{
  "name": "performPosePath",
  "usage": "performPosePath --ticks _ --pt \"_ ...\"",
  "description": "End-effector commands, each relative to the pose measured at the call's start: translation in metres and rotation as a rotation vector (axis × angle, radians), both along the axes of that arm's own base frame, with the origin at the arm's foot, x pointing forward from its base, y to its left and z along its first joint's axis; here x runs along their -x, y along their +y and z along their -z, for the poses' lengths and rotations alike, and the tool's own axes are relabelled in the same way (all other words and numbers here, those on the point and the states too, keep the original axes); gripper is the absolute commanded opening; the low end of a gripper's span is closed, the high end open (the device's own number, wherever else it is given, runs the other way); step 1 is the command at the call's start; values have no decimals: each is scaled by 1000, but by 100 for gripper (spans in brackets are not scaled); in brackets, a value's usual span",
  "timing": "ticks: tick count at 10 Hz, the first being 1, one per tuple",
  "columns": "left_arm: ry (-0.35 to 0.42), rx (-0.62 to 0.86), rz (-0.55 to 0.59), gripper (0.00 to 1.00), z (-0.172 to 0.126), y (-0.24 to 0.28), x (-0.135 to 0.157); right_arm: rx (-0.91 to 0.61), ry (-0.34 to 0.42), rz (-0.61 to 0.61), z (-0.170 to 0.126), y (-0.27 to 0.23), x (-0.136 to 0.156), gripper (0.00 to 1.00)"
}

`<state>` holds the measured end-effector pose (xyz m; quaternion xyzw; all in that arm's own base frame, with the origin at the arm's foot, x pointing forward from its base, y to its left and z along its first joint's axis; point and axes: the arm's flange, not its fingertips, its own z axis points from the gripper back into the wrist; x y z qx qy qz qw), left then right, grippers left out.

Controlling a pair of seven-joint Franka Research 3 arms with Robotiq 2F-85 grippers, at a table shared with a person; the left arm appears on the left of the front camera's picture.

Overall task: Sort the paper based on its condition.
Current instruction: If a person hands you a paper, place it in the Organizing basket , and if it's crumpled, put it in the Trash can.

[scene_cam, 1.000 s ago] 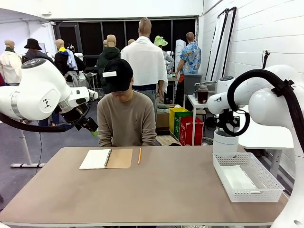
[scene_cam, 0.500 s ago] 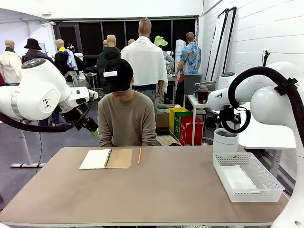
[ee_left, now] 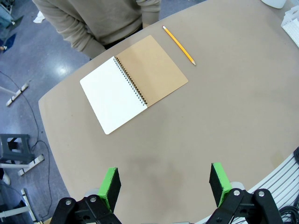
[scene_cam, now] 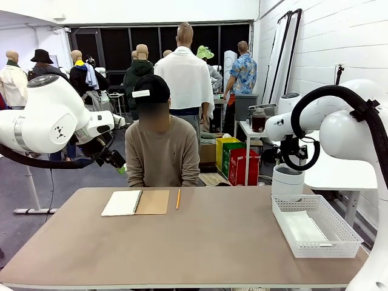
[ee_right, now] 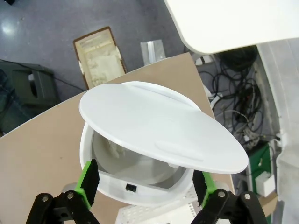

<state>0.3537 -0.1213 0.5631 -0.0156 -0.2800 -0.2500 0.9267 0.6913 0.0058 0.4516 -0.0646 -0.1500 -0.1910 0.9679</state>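
Observation:
A flat white sheet of paper (scene_cam: 305,229) lies in the white mesh basket (scene_cam: 339,225) at the table's right. My right gripper (ee_right: 147,185) hangs open, with nothing in it, just above a white bin (ee_right: 140,186) whose swing lid (ee_right: 159,128) is tilted. Something pale and crumpled (ee_right: 113,148) shows inside the bin. My left gripper (ee_left: 164,185) is open and holds nothing, high over the table's left part. Below it an open spiral notebook (ee_left: 112,93) shows a blank page and its brown cover (ee_left: 152,70).
A yellow pencil (scene_cam: 178,198) lies beside the notebook (scene_cam: 134,202). A person (scene_cam: 160,154) sits at the far edge with hands below the table. The white bin (scene_cam: 287,180) stands at the far right, behind the basket.
My right arm has shifted slightly up and to the right over the bin. The person has raised their head. Notebook, pencil and basket lie as before.

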Motion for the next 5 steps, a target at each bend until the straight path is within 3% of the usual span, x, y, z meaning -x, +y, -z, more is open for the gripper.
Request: performPosePath --ticks 1,5 --pt "-1 -2 2 100 0 2 0 -2 -15 -2 -1 0 -1 100" --pt "-1 -2 2 100 0 2 0 -2 -15 -2 -1 0 -1 100"
